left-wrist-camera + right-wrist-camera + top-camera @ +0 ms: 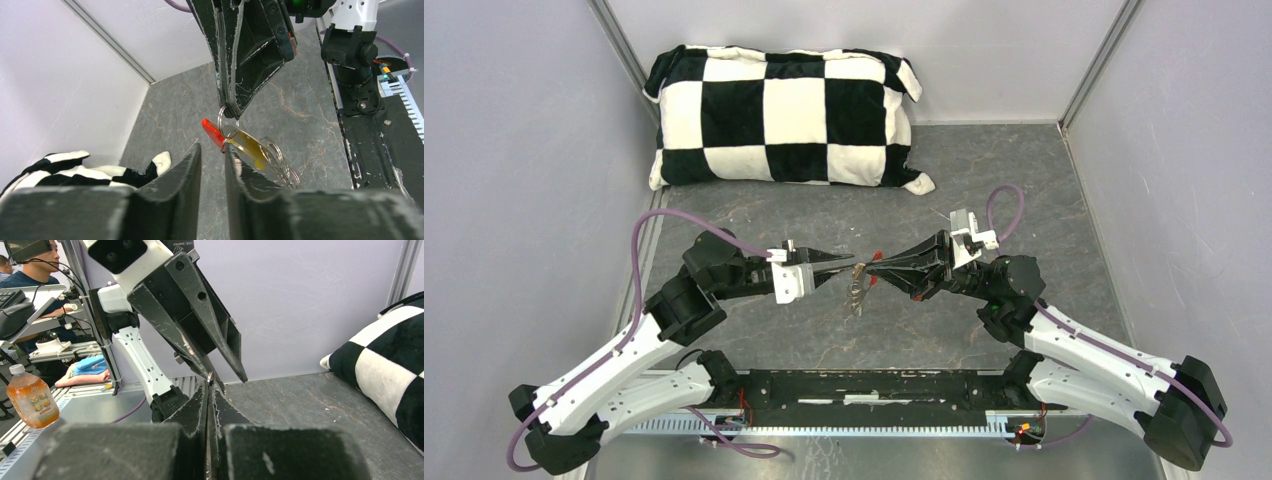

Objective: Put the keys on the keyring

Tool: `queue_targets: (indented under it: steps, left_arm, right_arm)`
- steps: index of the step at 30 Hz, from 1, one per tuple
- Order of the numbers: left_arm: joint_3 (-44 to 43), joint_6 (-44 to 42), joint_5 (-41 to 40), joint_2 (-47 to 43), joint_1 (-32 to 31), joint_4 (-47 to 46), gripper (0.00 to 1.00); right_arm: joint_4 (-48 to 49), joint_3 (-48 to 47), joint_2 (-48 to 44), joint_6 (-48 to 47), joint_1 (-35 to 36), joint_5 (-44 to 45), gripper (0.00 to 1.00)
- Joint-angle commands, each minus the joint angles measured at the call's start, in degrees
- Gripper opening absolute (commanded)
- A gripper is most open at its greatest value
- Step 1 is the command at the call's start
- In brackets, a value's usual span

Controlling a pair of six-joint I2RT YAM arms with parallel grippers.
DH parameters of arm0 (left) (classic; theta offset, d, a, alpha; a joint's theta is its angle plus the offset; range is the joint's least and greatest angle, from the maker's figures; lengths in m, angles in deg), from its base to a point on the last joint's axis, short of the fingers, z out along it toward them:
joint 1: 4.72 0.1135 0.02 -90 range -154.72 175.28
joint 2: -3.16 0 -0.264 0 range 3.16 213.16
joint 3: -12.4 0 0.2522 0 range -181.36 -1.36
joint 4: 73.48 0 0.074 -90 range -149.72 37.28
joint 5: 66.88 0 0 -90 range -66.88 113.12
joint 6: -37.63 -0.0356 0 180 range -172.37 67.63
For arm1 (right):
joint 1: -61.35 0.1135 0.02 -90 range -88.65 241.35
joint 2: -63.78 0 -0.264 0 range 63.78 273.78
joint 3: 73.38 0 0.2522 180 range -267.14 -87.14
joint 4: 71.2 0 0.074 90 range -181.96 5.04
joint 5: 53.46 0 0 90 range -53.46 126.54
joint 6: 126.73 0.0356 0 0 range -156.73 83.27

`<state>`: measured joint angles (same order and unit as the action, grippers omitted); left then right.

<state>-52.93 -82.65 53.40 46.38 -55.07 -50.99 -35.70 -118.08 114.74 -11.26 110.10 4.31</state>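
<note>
Both arms meet tip to tip above the bench [984, 180], at the centre of the overhead view. The right gripper [234, 106], entering from the top of the left wrist view, has its fingers pressed together on the top loop of the keyring [221, 119]. The bunch hangs free below that pinch, clear of the bench. The left gripper [212, 152] has its fingers slightly spread with nothing between them, and the red tag [212, 132] lies straight ahead of the gap, just beyond the tips. The yellow key [248, 146] runs lengthwise toward the lower right, its far end hidden behind the finger on the right of that frame, so contact there cannot be settled. Judgement: the left arm is the free one, already beside the bunch. The green key is not made out. Whether the yellow key is already threaded cannot be told. Overhead, the bunch is a small blur.
</note>
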Motion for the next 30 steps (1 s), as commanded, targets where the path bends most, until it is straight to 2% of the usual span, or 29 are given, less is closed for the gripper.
queue_targets:
  steps: [1,3,10,20,25,27,28,30]
  left_arm:
    - [0.5,-0.2,2.0,0.5,-0.1,-2.9,0.19]
    - [0.7,-1.5,2.6,0.3,-0.1,-1.9,0.13]
    - [1.0,-3.3,4.7,0.1,-0.1,-2.1,0.03]
    - [2.8,-11.7,9.5,-0.9,-0.2,-1.6,0.02]
    - [2.5,-13.2,11.0,-0.3,-0.3,-1.5,0.02]
    - [2.5,-13.4,12.2,0.0,-0.3,-1.6,0.07]
    - [2.5,-13.0,13.0,0.2,-0.3,-1.5,0.18]
    - [2.4,-11.8,14.4,0.5,-0.3,-1.6,0.25]
  right_arm:
    - [3.5,-1.1,-0.2,0.6,0.2,-0.3,0.00]
    - [3.2,-1.0,-0.5,0.5,0.2,0.1,0.00]
    - [2.9,-0.4,-0.6,0.4,0.2,0.9,0.00]
    - [2.9,1.7,-2.2,0.6,0.2,6.5,0.00]
    - [3.4,2.4,-2.5,1.2,0.2,7.4,0.00]
    - [4.1,2.9,-2.3,1.7,0.2,7.2,0.00]
    - [4.4,2.9,-2.2,1.9,0.2,7.2,0.00]
    - [5.5,3.3,-2.0,2.4,0.2,6.9,0.00]
